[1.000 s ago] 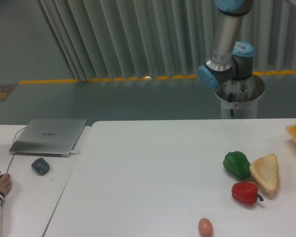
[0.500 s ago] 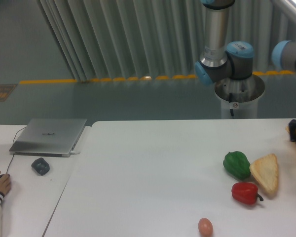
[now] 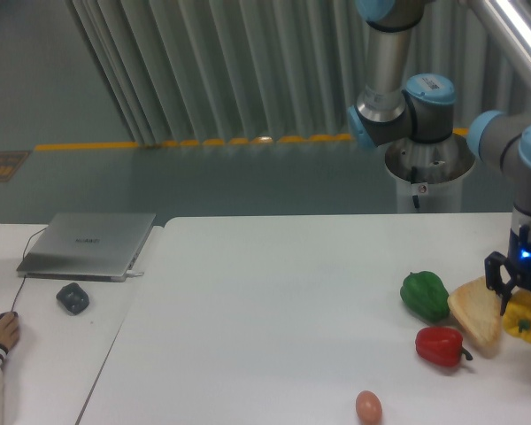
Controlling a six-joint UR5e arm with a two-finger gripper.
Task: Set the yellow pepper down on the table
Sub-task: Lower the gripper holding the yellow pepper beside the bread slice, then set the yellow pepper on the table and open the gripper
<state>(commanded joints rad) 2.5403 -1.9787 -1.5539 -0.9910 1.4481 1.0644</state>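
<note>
Yellow pepper (image 3: 523,323) sits clamped in our end effector (image 3: 519,310), hanging just below the fingers nr the desk's (image 3: 265,301) right edge, beside the bread (image 3: 476,310). We reckon the drop is straight down; bare desk lies directly under it.

Gripper (image 3: 519,305) clamped on yellow pepper (image 3: 524,322) above table (image 3: 265,310), far right, just beside bread wedge (image 3: 476,309) (contact unclear).

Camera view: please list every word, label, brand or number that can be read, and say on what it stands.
Laptop: a small mark on the closed lid, too blurred to read.
Robot pedestal: a small red-and-white tag, too small to read.
No readable text anywhere else, including the gripper and the yellow pepper.
</note>
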